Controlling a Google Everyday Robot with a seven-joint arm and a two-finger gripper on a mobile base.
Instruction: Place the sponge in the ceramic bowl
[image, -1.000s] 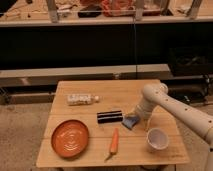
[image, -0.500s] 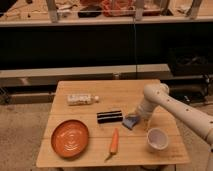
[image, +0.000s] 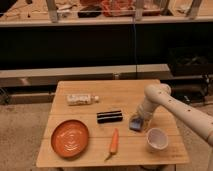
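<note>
Light wooden table (image: 125, 92) on a speckled floor (image: 20, 131) (dark shelving (image: 75, 47) behind, warm light).

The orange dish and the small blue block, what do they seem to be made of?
The ceramic bowl looks like glazed pottery: an even orange-red surface with concentric rings. The sponge, right at the gripper, looks like soft matte foam, blue with a pale edge. This is likely, not certain.
</note>
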